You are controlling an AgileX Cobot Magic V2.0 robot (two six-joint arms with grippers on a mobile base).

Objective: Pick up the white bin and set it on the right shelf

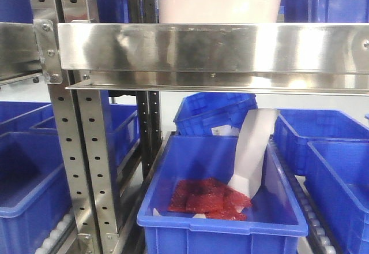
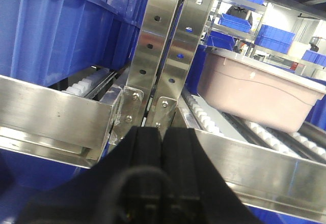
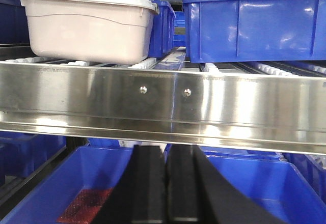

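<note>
Both hands are clenched and empty: the left hand [image 2: 162,147] sits before the perforated upright posts [image 2: 168,46], the right hand [image 3: 165,183] below the front rail [image 3: 163,99]. White bin [image 3: 86,25] rests on the right shelf [image 1: 213,49] rollers, beside a blue crate [image 3: 254,25], apart from both hands.

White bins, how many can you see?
1. The white bin sits up on the right shelf, next to a blue crate. More could be hiding behind the crates.
</note>
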